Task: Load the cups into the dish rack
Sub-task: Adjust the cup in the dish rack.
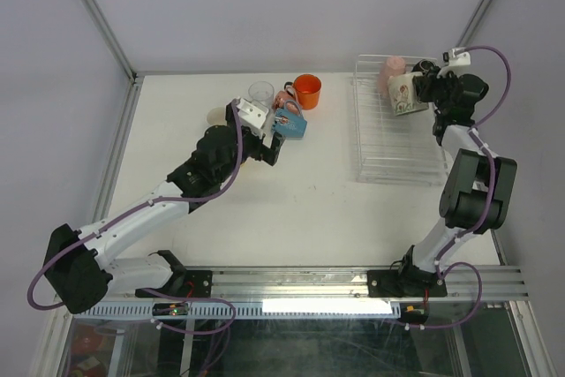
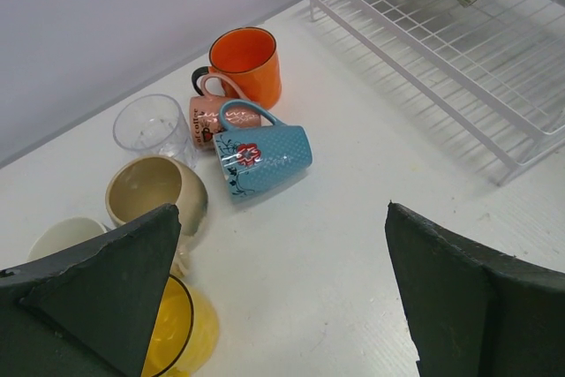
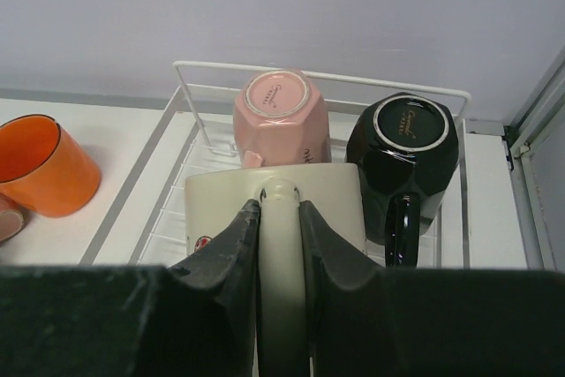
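My right gripper (image 3: 281,207) is shut on the handle of a cream floral mug (image 3: 221,209), held above the far end of the white dish rack (image 1: 397,161). A pink mug (image 3: 281,116) and a black mug (image 3: 406,152) stand upside down in the rack just beyond it. My left gripper (image 2: 282,209) is open, empty, well above the table. Ahead of it a blue mug (image 2: 260,158) lies on its side, with a pink mug (image 2: 216,116), an orange mug (image 2: 247,64) and a glass tumbler (image 2: 152,125) behind. Beige (image 2: 154,190), white (image 2: 66,237) and yellow (image 2: 181,333) mugs sit beside its left finger.
The loose cups cluster at the table's far middle (image 1: 282,108), left of the rack. Walls close the back and both sides, and a metal rail (image 1: 309,284) with the arm bases runs along the near edge.
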Robot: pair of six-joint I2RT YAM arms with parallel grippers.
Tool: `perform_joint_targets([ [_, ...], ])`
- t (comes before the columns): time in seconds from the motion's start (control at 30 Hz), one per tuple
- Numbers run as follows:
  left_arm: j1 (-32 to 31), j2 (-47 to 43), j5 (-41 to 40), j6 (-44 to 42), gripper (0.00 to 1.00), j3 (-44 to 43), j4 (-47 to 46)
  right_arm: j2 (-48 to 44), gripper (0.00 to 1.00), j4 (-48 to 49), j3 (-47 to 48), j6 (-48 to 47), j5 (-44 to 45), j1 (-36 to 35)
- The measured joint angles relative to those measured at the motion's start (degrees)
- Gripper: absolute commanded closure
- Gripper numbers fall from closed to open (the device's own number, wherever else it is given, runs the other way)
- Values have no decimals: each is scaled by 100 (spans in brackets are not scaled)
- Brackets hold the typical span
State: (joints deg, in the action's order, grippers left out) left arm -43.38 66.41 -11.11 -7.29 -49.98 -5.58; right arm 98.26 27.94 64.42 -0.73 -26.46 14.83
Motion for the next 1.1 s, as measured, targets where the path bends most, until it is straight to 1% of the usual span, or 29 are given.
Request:
perform_joint_targets([
  [0.13,0,114,-68,-42,1,11,4,190,100,208,17,-26,-83,2],
  [0.23,0,173,-87,-87,1,17,9,223,100,426,-164,-31,-192,76],
  [0.43,0,186,-101,-118,1,24,7,186,99,1399,-767,28,-601,409],
  [0.5,0,192,-101,-122,1,24,4,52,94,1641,-1043,55,-769,590],
  [0.6,0,205,-101,-125,1,24,7,-225,86,1683,-1421,7,-946,841],
  [0.73,0,216,-98,-125,1,24,7,-511,86,1414,-1692,-232,-1045,1062],
  [0.87,0,216,-98,-125,1,24,7,-693,86,929,-1725,-398,-1047,1154],
  [1.07,0,216,-98,-125,1,24,4,-973,86,-63,-1663,-516,-1045,1200],
  [1.1,0,216,-98,-125,1,24,7,-984,75,-254,-1620,-525,-1045,1204],
])
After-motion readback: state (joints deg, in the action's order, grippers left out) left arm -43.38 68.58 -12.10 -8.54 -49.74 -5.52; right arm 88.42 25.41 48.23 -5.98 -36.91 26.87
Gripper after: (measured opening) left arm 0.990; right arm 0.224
